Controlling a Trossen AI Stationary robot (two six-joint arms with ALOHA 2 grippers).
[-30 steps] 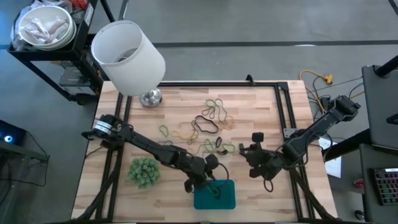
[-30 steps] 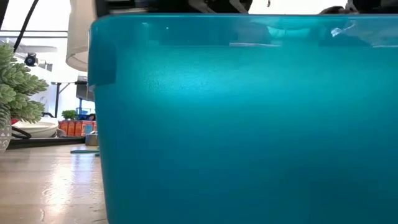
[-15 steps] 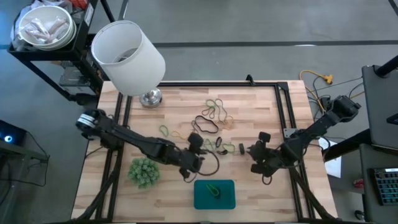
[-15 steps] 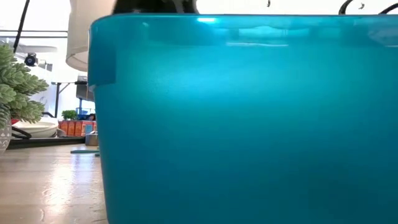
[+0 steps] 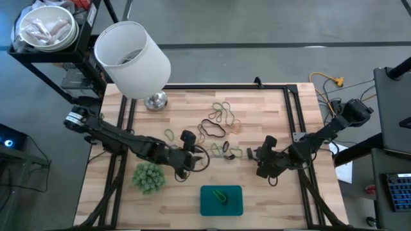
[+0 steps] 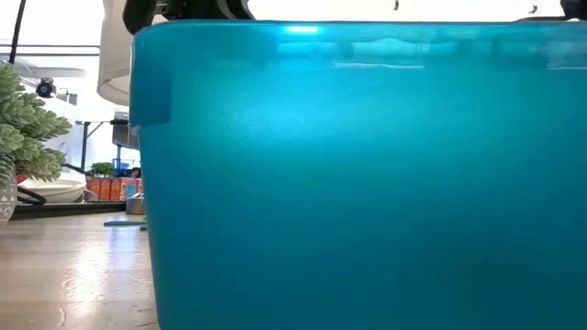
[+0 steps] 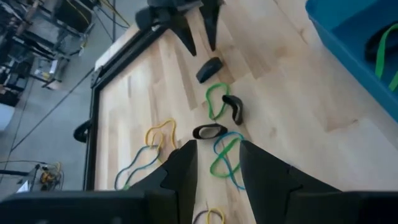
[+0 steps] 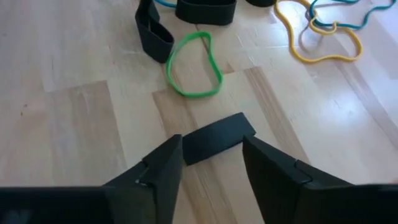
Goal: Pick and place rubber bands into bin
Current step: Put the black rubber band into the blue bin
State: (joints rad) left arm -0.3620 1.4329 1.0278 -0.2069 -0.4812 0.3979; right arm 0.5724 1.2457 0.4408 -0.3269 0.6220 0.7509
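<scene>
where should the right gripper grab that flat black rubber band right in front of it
Across its narrow width, near the middle, coming straight down from above. The flat black rubber band lies collapsed into a short strip on the wooden table, already between the open right gripper fingers, clear of the green rubber band.

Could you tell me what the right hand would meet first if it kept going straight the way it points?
Probably the flat black band lying on the wood right between the fingers of the open right hand. Beyond it comes the green loop; how high the fingertips sit is hard to judge.
</scene>
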